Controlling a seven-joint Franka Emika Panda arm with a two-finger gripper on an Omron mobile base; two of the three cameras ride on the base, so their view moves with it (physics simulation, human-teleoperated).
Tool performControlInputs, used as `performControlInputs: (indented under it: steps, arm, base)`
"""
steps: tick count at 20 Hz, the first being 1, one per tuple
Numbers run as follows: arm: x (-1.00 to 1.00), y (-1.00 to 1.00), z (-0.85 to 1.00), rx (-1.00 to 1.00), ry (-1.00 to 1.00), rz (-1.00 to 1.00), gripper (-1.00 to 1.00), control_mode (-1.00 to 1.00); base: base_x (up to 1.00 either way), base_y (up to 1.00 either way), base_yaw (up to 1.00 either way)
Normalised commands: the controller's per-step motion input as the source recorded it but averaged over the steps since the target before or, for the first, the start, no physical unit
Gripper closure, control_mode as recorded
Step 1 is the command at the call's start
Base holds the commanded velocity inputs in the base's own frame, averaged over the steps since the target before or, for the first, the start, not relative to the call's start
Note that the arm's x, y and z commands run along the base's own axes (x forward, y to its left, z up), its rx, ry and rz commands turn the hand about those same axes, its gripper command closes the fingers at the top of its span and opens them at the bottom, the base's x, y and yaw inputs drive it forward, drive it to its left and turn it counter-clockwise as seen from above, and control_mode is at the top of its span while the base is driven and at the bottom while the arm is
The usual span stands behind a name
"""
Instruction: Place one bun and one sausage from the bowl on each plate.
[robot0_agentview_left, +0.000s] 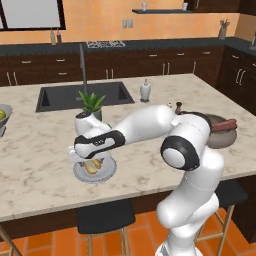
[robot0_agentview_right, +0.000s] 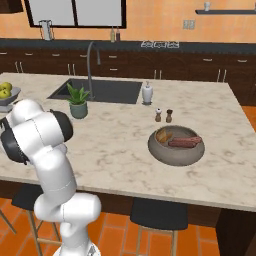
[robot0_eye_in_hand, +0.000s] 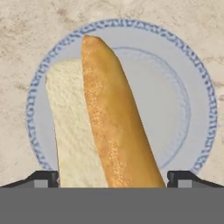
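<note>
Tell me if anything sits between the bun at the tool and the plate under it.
Nothing visible does. In the hand view the bun lies between the tool tips, directly over the blue-rimmed plate, whose surface beside it is bare. Whether the bun already touches the plate cannot be told.

No lettering, label, brand, number or sign can be read anywhere in these views, whether on the bottles, the cupboards or the worktop.

Glossy ceramic plate (robot0_eye_in_hand: 192, 109), veined marble counter (robot0_eye_in_hand: 26, 26)
</note>
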Motion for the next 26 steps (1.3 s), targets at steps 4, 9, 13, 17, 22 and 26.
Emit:
performControlInputs:
  steps: [4, 9, 13, 17, 22, 26]
  arm:
    - [0.03, 0.00, 0.04, -0.01, 0.00, 0.00, -1.00, -1.00]
    - [0.31, 0.19, -0.23, -0.04, -0.09, 0.00, -1.00, -1.00]
    - [0.06, 0.03, -0.09, 0.00, 0.02, 0.00, -1.00, -1.00]
    - [-0.26, -0.15, 0.74, 0.06, -0.07, 0.00, -1.00, -1.00]
    - [-0.27, -0.80, 1.00, 0.05, -0.05, -0.09, -1.00, -1.00]
    - [0.00, -1.00, 0.78, 0.04, 0.08, -0.20, -1.00, -1.00]
  base:
    - [0.00, 0.00, 0.00]
    - [0.00, 0.00, 0.00]
    - [0.00, 0.00, 0.00]
    - [0.00, 0.00, 0.00]
    - [0.00, 0.00, 0.00]
    - [0.00, 0.00, 0.00]
